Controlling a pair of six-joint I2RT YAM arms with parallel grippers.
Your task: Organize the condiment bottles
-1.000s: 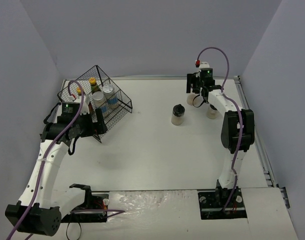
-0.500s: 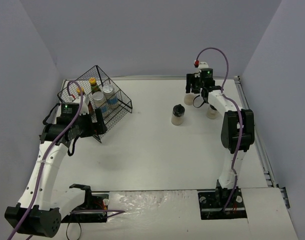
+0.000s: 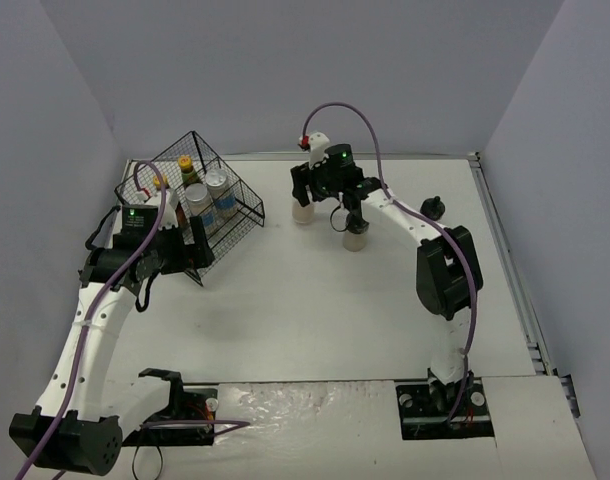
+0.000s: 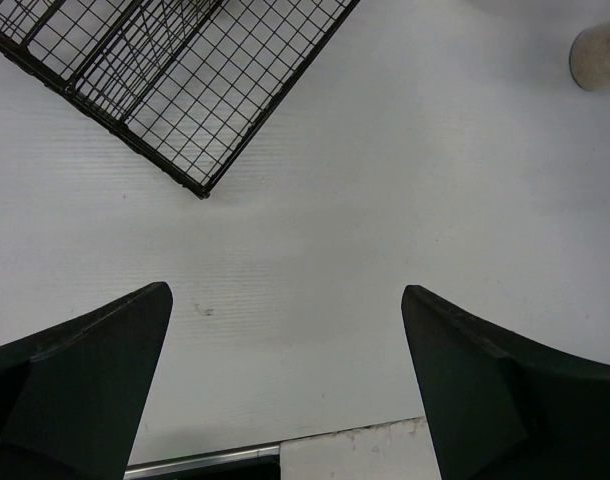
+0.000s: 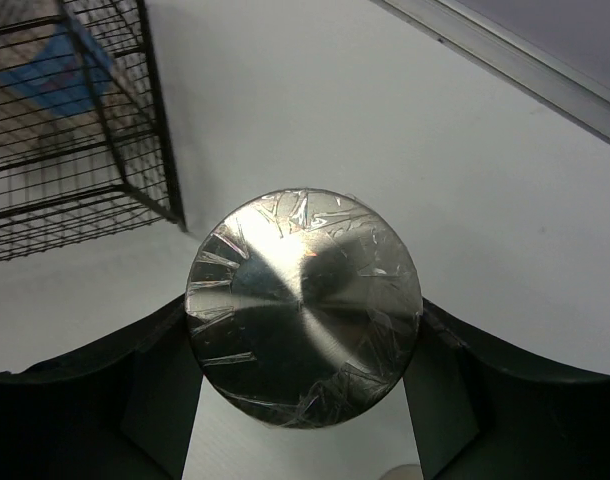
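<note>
My right gripper (image 3: 303, 198) is shut on a silver-lidded jar (image 3: 303, 212), just right of the black wire basket (image 3: 247, 205). In the right wrist view the shiny lid (image 5: 303, 305) sits between both fingers (image 5: 95, 390). One black-capped shaker (image 3: 355, 233) stands beside that jar, partly behind the arm. Another shaker (image 3: 432, 207) stands at the back right. In the basket are two yellow-capped sauce bottles (image 3: 185, 163) and two silver-lidded jars (image 3: 217, 181). My left gripper (image 3: 192, 256) is open and empty by the basket's near corner; it also shows in the left wrist view (image 4: 285, 385).
The basket's wire corner (image 4: 190, 180) lies just ahead of my left fingers. A pale round bottle (image 4: 597, 55) shows at the top right of the left wrist view. The basket side (image 5: 135, 130) is close on the left of the held jar. Grey walls enclose the table.
My right arm has swung left from the back right corner to beside the basket, carrying the silver-lidded jar. The left arm has not moved.
</note>
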